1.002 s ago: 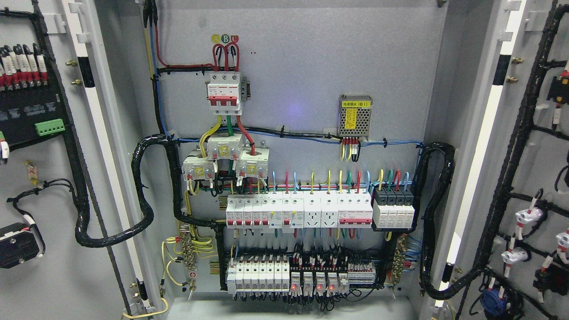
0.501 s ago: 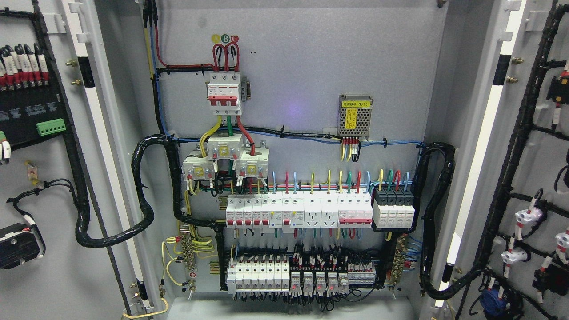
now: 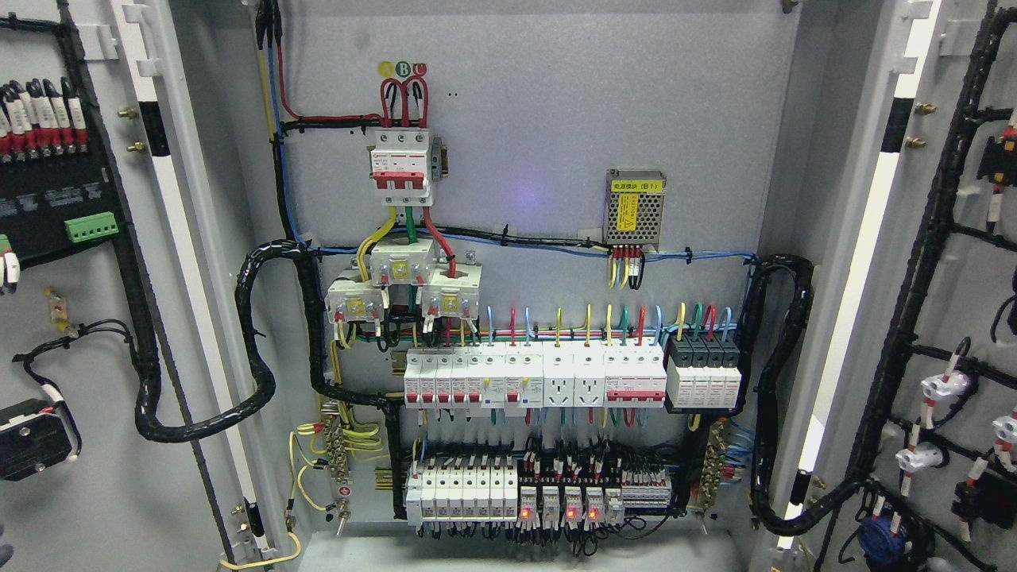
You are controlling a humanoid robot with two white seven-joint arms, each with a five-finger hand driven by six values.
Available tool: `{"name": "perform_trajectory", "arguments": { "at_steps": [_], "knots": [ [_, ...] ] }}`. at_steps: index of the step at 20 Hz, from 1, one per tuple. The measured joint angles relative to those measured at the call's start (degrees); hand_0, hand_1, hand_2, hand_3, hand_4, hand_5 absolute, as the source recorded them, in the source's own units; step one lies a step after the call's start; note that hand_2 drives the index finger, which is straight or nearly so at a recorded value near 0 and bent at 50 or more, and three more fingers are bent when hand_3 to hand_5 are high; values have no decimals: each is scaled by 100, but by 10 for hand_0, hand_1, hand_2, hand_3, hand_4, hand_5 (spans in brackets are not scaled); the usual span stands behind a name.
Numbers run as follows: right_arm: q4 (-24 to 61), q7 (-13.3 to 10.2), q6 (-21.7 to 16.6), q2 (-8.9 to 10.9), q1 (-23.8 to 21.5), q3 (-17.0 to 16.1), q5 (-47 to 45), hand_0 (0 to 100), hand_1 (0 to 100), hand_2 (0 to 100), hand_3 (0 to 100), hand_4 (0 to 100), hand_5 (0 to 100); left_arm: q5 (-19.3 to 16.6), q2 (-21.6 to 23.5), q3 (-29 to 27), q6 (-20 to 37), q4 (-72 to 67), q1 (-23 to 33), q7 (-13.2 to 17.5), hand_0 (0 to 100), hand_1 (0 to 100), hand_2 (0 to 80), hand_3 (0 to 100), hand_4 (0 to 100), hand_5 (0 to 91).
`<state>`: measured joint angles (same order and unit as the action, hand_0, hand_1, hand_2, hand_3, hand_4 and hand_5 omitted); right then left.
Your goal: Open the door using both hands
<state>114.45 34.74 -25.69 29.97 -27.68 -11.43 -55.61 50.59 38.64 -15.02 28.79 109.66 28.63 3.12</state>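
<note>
Hands barely in view, dark fingertips at the lower left edge, so their state unknowable. Both doors swung wide: left door [image 3: 71, 334] and right door [image 3: 953, 318] flank the open cabinet [image 3: 540, 103]. Opening seemingly finished; next, probably only withdrawal. Inside: red-white main breaker [image 3: 402, 167], power supply [image 3: 634, 208], breaker rows [image 3: 532, 376], black cable looms [image 3: 258, 334].

I see the grey backplate [image 3: 540, 119] of the cabinet carrying everything: a three-pole breaker [image 3: 401, 167] top left, a perforated power supply [image 3: 634, 208] at right, a breaker row [image 3: 534, 380] mid-panel, relays [image 3: 568, 502] along the bottom.
</note>
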Motion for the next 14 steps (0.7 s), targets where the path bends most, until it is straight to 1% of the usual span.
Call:
{"name": "perform_trajectory", "arguments": {
  "at_steps": [4,7,10,14],
  "knots": [
    [-227,-2,-21,-76,-99,370,381,0,0,0,0,0,0,-415,-194,309,-217,-55,-23,7,0,0,0,0,0,0],
    [-526,-6,-21,-164,-135,616,722,0,0,0,0,0,0,-750,-407,589,-264,-256,-77,14,0,0,0,0,0,0],
    [-902,-13,-27,-294,-153,841,1093,0,0,0,0,0,0,-1014,-667,885,-286,-628,-187,8,0,0,0,0,0,0],
    [-1566,-24,-33,-525,-161,1074,1511,0,0,0,0,0,0,-1253,-1060,1229,-291,-1339,-372,-8,0,0,0,0,0,0]
  ]
}}
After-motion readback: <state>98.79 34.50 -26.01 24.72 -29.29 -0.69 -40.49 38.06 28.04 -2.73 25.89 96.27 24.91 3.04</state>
